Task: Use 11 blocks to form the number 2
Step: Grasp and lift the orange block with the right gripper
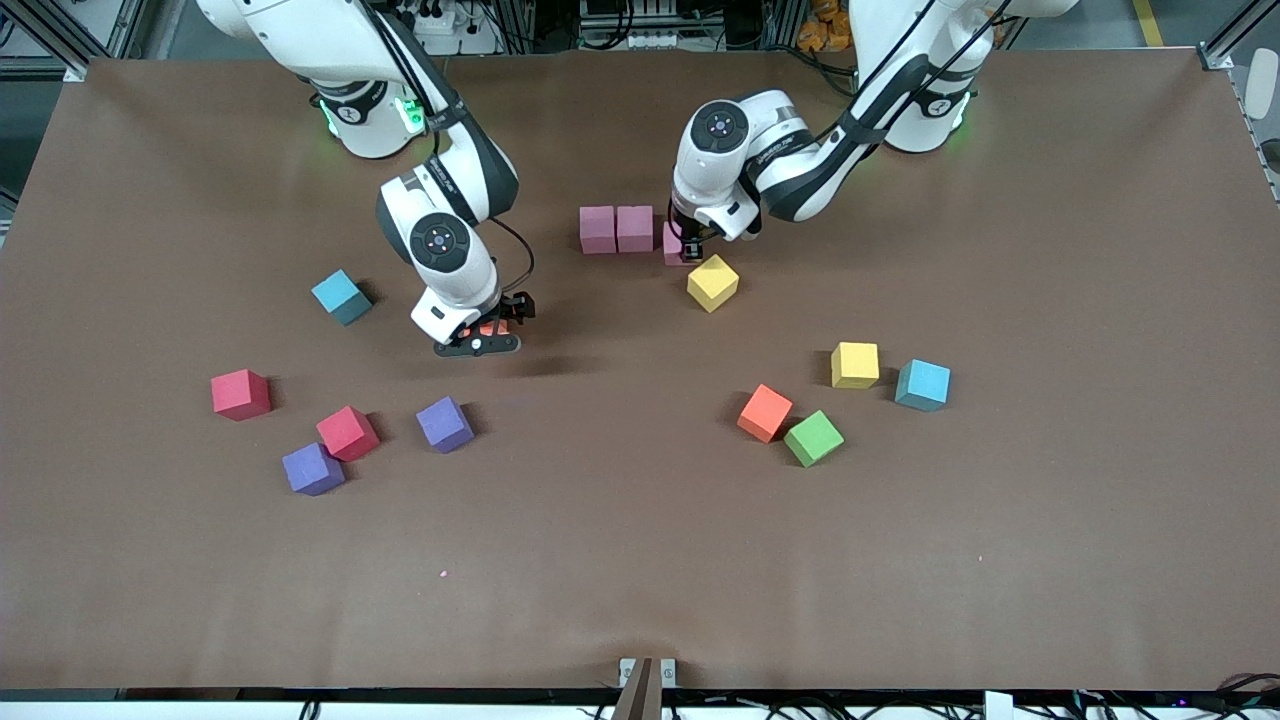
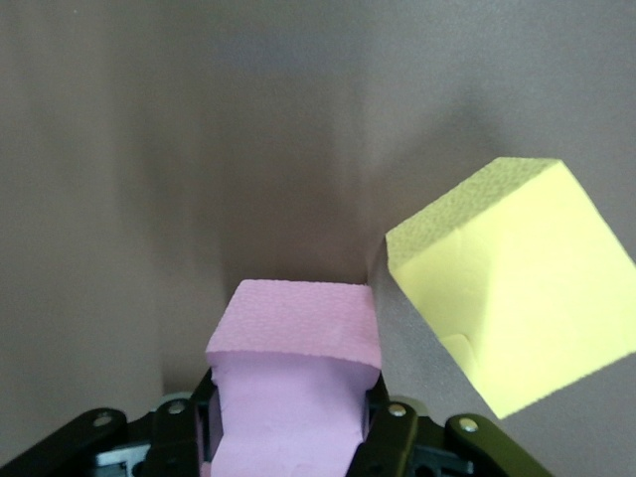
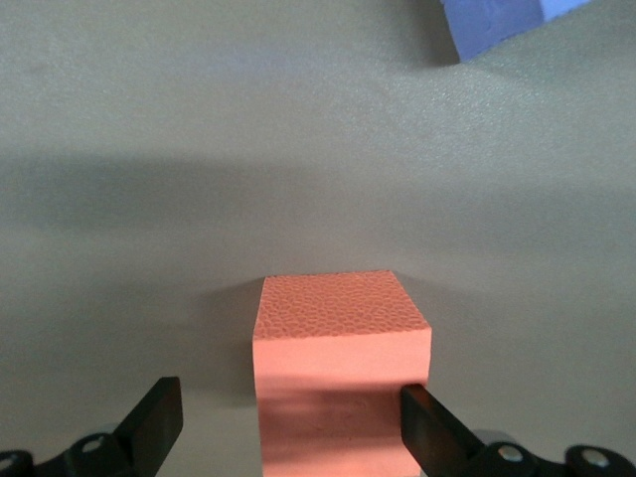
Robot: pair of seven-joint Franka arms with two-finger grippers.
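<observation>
at the robots' end of the counter (image 1: 1050,560), two pink blocks (image 1: 616,229) sit side by side, touching, as the start of the number 2's top row. left end effector (image 1: 688,248) is down at the open end of that pair, toward the left arm's end, fingers clamped on the third pink block (image 2: 293,383); judged purpose: complete the three-wide top row. in the left wrist view the foam bulges a little between the fingers, so the grip is firm. a yellow block (image 1: 712,283) lies just beside the held one, turned corner-on, nearer the front camera; it could get nudged.

right end effector (image 1: 478,338) sits low over an orange block (image 3: 341,360), fingers apart on either side, not visibly touching it; judged step: about to grasp.

row's long axis runs along the table from one arm's end toward the other; the digit should then build down toward the front camera.

loose stock: two red (image 1: 240,394), two purple (image 1: 444,424) and a light-blue cube (image 1: 341,297) toward the right arm's end; orange (image 1: 765,413), green (image 1: 813,438), yellow (image 1: 855,364) and another light-blue (image 1: 922,385) toward the left arm's end.
</observation>
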